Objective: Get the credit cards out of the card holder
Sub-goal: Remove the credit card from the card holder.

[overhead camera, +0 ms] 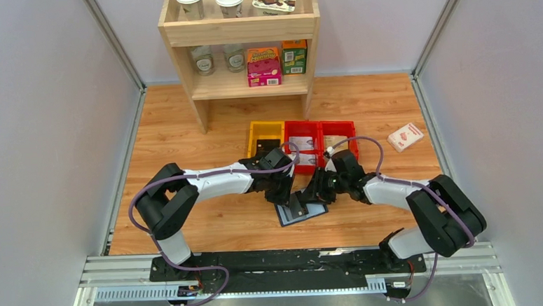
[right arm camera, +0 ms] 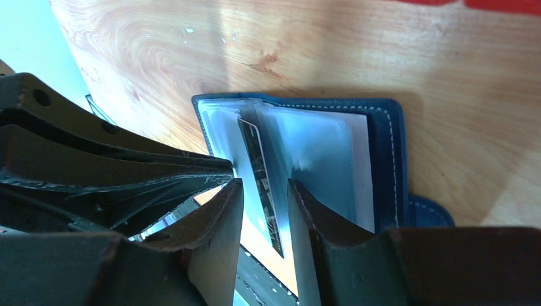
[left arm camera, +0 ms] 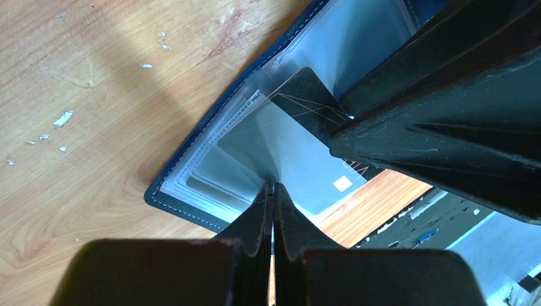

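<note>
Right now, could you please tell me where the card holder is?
In the top view, the card holder lies open on the table, just nearer the arms than the red bins, under the left gripper and right gripper.

My left gripper (overhead camera: pixel 292 195): over the card holder (overhead camera: pixel 314 212), reaching from the left.
My right gripper (overhead camera: pixel 317 191): just beside it, over the same holder.
Card holder: lying open, middle of the table (overhead camera: pixel 183 133), toward its near edge.
</note>
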{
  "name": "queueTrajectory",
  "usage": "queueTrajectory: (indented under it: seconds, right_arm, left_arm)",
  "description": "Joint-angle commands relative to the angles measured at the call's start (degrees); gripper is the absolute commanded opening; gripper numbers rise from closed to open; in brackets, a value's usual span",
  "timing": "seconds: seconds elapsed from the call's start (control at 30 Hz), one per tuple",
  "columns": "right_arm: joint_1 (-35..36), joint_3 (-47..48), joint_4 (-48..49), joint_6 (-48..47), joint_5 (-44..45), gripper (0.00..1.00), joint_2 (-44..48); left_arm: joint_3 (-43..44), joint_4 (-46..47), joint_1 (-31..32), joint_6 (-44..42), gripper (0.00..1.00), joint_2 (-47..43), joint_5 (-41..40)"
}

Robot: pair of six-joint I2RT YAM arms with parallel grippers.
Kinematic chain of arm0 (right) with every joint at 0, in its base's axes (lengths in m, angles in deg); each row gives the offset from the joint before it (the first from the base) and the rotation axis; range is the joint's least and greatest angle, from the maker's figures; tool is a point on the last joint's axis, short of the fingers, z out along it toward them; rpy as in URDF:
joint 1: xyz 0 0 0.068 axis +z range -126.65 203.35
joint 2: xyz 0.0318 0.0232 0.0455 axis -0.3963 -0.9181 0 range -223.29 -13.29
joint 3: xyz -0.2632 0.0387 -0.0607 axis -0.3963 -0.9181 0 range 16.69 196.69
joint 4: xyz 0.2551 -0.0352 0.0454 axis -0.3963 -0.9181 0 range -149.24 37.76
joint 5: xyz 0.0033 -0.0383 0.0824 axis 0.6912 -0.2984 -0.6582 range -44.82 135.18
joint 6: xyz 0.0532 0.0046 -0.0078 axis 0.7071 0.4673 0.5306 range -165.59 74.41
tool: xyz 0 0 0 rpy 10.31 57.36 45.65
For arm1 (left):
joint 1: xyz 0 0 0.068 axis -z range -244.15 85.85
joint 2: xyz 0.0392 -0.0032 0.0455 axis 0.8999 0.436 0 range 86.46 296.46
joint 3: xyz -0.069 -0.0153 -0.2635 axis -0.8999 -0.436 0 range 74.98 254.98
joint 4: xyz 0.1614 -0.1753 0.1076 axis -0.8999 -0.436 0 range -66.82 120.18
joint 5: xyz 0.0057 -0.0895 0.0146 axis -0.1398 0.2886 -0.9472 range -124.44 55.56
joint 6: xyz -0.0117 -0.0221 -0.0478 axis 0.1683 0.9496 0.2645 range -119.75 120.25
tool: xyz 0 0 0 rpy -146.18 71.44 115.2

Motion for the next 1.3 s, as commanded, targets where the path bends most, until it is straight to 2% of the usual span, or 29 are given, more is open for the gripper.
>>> queueTrajectory:
  seconds: [0.0, 0.2, 0.33, 0.4, 0.77, 0.9, 0.97, 1.1, 1.17, 1.27]
  right_arm:
    - [0.3, 0.5, -1.4, -0.9, -1.6, 0.37, -1.3]
    - [0.3, 0.2, 3.2, -0.3, -5.1, 0.24, -3.7]
    - [0.2, 0.0, 5.3, 0.1, -6.5, 0.04, -4.7]
    - [-0.4, 0.0, 4.5, -0.7, -6.2, 0.0, -4.0]
    - [-5.0, -0.5, -7.8, -5.8, 0.2, 0.0, 7.2]
    - [-5.2, -0.5, -10.5, -5.8, 1.7, 0.0, 11.6]
    - [-5.2, -1.0, -10.7, -4.6, 2.4, 0.0, 14.7]
    - [-5.0, -3.6, -7.0, 1.5, 3.8, 0.0, 21.4]
    - [-5.0, -5.5, -4.3, 5.1, 5.0, 0.0, 25.6]
    - [-4.1, -8.8, 1.4, 10.4, 9.4, 0.0, 32.8]
  left_arm:
    - [-0.8, -3.7, 0.7, -1.7, 0.0, 2.5, -1.9]
    - [-0.9, -3.0, 0.6, -1.5, 0.0, 2.6, -1.3]
    - [-1.3, -2.3, 0.7, -1.7, 0.0, 2.2, -1.0]
    - [-1.4, -2.1, 0.6, -1.7, 0.0, 2.2, -0.8]
    - [-1.8, -1.1, 0.7, -3.4, 0.0, 1.1, 0.2]
    - [-1.7, -1.1, 0.6, -3.9, 0.02, -2.0, -1.5]
    - [-0.3, -2.7, 0.6, -3.3, 0.09, -4.5, -3.7]
    - [1.6, -2.8, 0.6, -0.2, 0.31, -10.8, -8.3]
    - [0.8, -1.4, 0.7, 3.0, 0.4, -14.8, -11.3]
    - [-4.8, 3.1, 0.7, 9.0, 0.56, -23.3, -16.6]
